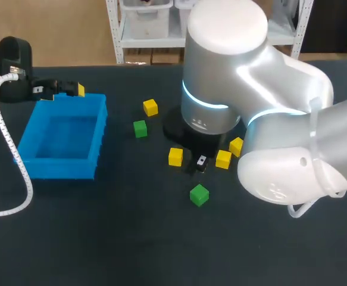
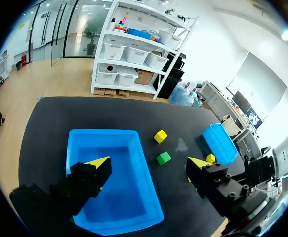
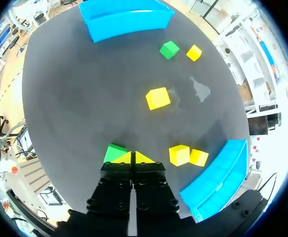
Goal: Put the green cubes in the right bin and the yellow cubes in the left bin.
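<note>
Well, nearest the robot's side of the dark tabletop [image 1: 102, 238] sits a green cube [image 1: 199, 195], well apart from the left bin [image 1: 60, 170]. The right tool [image 3: 132, 157] is just beside that cube, its yellow tips pressed together with nothing between them. A little farther out lies a yellow cube [image 1: 223, 159] with a second yellow cube [image 1: 237, 146] just beside it, both well apart from the left bin. A third yellow cube [image 1: 175, 157] sits level with them but nearer the left bin. Farther still, a second green cube [image 1: 140, 128] lies near the left bin's right wall, and a fourth yellow cube [image 1: 150, 107] sits just beyond it. At the far rim of the left bin hangs the left tool [image 2: 147, 164], its fingers spread wide and gripping nothing. The right bin [image 3: 218, 170] stands across the cubes from the left bin; from above, the bulky right arm [image 1: 250, 107] hides it.
</note>
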Robot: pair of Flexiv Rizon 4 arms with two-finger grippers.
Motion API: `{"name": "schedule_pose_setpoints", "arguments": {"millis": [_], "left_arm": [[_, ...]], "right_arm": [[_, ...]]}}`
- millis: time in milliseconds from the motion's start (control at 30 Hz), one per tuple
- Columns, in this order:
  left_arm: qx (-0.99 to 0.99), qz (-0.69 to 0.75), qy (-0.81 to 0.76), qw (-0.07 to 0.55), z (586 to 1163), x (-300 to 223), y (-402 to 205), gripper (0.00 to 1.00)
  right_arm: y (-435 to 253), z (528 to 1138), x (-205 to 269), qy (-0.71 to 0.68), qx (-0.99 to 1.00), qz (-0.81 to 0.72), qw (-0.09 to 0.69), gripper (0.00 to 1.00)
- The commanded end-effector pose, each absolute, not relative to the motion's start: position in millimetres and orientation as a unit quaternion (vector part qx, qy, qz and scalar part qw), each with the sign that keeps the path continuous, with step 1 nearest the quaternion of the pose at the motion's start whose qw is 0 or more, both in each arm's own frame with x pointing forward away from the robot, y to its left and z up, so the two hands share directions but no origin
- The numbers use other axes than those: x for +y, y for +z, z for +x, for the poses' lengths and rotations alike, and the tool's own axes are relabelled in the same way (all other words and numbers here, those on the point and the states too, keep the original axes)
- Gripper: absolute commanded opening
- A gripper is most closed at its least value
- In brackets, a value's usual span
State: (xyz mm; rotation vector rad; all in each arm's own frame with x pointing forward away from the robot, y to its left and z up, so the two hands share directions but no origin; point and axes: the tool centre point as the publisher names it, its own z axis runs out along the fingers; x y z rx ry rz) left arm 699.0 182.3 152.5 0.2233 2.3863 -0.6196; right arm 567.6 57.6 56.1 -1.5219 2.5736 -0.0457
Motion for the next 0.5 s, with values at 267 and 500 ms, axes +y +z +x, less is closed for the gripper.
{"name": "schedule_pose_setpoints", "arguments": {"millis": [267,500], "left_arm": [[0.908,0.088,-0.242,0.329,699.0,184.6,150.9,1.0],[0.908,0.088,-0.242,0.329,699.0,184.6,150.9,1.0]], "right_arm": [[56.2,566.2,56.3,-0.016,0.858,-0.507,0.078,0.0],[56.2,566.2,56.3,-0.016,0.858,-0.507,0.078,0.0]]}}
